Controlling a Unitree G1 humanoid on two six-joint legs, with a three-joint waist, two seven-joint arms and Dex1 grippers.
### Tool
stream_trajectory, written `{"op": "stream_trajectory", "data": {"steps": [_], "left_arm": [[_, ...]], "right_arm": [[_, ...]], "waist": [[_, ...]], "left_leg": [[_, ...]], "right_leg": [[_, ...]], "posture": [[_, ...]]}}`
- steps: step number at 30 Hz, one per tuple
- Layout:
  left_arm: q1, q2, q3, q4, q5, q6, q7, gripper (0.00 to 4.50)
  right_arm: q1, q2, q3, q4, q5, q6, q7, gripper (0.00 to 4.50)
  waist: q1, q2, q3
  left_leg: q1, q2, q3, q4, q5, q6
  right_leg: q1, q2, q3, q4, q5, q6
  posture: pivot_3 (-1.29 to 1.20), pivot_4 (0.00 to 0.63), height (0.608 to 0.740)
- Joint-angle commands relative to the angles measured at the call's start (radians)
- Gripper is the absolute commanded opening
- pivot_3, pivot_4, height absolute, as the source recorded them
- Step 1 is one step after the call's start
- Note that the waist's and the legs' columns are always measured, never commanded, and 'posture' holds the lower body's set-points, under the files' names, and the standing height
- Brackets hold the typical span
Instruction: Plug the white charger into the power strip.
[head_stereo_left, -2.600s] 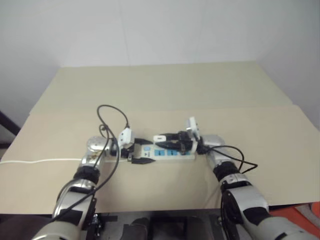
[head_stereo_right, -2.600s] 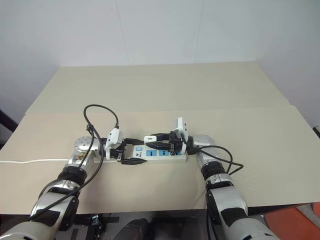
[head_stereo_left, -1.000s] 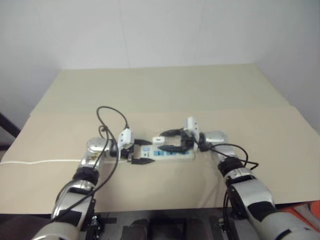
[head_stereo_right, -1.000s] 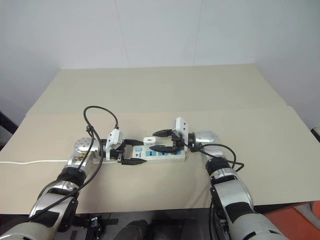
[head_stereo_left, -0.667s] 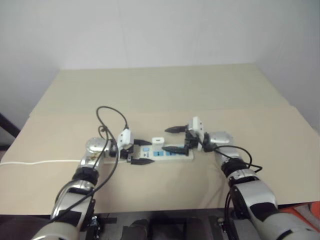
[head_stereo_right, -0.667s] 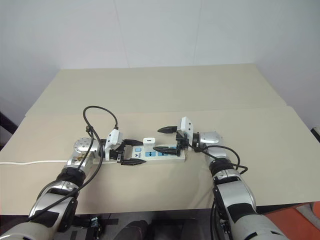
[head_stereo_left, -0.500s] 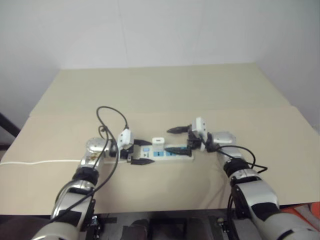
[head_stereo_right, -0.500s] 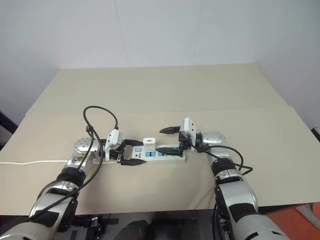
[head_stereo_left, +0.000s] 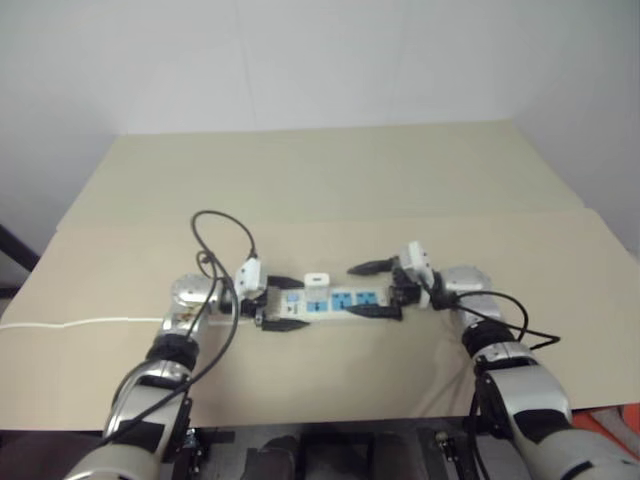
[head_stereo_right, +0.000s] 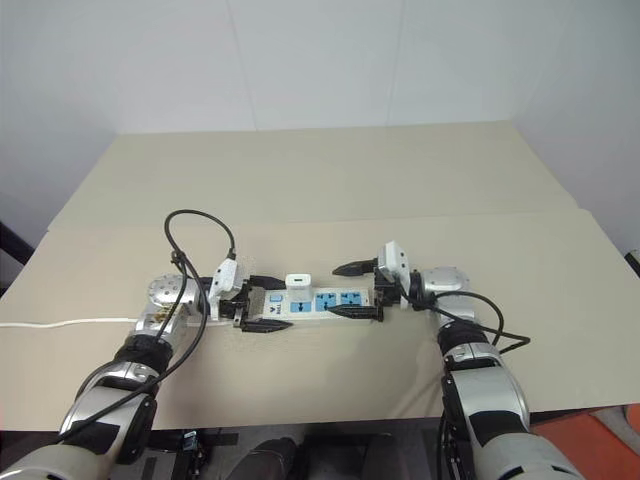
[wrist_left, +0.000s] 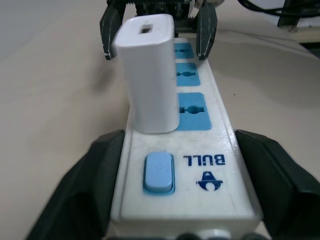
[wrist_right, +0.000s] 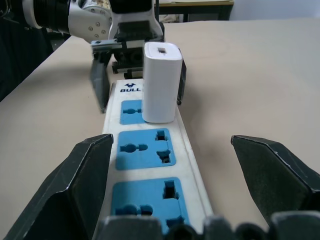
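Two grippers: the left gripper (head_stereo_right: 262, 304) and the right gripper (head_stereo_right: 352, 290) face each other along the power strip (head_stereo_right: 315, 302), one at each end.
Charger: the white charger (head_stereo_right: 297, 285) stands upright in the blue socket nearest the switch end, on the left gripper's side.
Left fingers: spread apart, one on each long side of the strip's switch end; contact with the strip is hard to judge.
Right fingers: spread wide, straddling the far end of the strip, clamped on nothing.
Charger to grippers: just beyond the left fingertips, a short gap from the right ones, which reach alongside the two free sockets.
Room: the strip lies mid-table (head_stereo_right: 330, 180), with bare tabletop all round and the edges well off.
Hidden: the charger's prongs are out of sight in the socket; the thin white cord (head_stereo_right: 70, 322) runs off the picture's left edge.
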Motion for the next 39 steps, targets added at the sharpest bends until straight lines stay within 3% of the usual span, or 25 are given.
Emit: {"op": "stream_trajectory", "data": {"steps": [1, 8, 17, 25, 31, 33, 39], "left_arm": [[0.006, -0.005, 0.019, -0.013, -0.027, -0.031, -0.011, 4.48], [0.026, -0.004, 0.044, -0.108, -0.093, 0.012, -0.031, 4.48], [0.118, 0.21, 0.106, -0.365, -0.181, 0.213, -0.082, 4.48], [0.138, 0.369, 0.136, -0.295, -0.111, 0.199, -0.022, 4.48], [0.164, 0.404, 0.14, -0.34, -0.11, 0.274, 0.033, 4.48], [0.168, 0.39, 0.146, -0.325, -0.13, 0.208, -0.008, 4.48], [0.149, 0.379, 0.133, -0.301, -0.121, 0.189, -0.017, 4.48]], "right_arm": [[0.002, -0.021, -0.03, -0.061, 0.042, -0.004, 0.046, 4.5], [0.026, -0.061, -0.035, -0.13, 0.07, 0.012, 0.064, 4.5], [0.092, -0.233, -0.037, -0.359, 0.092, 0.134, 0.059, 4.5], [0.193, -0.472, -0.078, -0.524, 0.065, 0.295, -0.035, 4.5], [0.366, -0.588, -0.189, -0.673, 0.132, 0.356, -0.068, 4.5], [0.41, -0.602, -0.218, -0.707, 0.149, 0.366, -0.082, 4.5], [0.424, -0.613, -0.231, -0.742, 0.155, 0.377, -0.113, 4.5]], "waist": [[0.0, 0.0, 0.001], [-0.005, 0.0, 0.003], [-0.02, 0.0, 0.004], [-0.013, 0.001, 0.006], [0.004, 0.001, 0.007], [0.005, 0.001, 0.007], [0.004, 0.001, 0.007]], "left_leg": [[-0.001, 0.0, 0.0, 0.0, 0.0, 0.0], [-0.004, 0.0, 0.0, 0.001, 0.0, 0.0], [-0.004, 0.0, 0.0, 0.001, 0.0, 0.0], [-0.002, 0.0, 0.0, 0.001, -0.003, 0.005], [-0.003, 0.0, 0.0, 0.001, -0.003, 0.006], [-0.002, 0.0, 0.001, 0.001, -0.004, 0.006], [0.0, 0.002, 0.003, 0.001, -0.004, 0.007]], "right_leg": [[0.0, 0.0, 0.0, 0.0, 0.0, 0.0], [-0.002, 0.0, 0.0, 0.002, 0.0, 0.0], [-0.002, 0.0, 0.0, 0.002, 0.0, 0.0], [-0.002, 0.0, 0.0, -0.001, 0.0, -0.001], [-0.002, 0.0, -0.001, -0.001, 0.0, -0.001], [-0.002, 0.0, -0.001, -0.001, 0.0, -0.001], [0.0, 0.0, 0.0, -0.001, -0.001, -0.001]], "posture": [[0.0, 0.15, 0.74], [0.0, 0.15, 0.74], [0.0, 0.15, 0.74], [0.0, 0.15, 0.74], [0.0, 0.15, 0.74], [0.0, 0.15, 0.74], [0.0, 0.15, 0.74]]}}
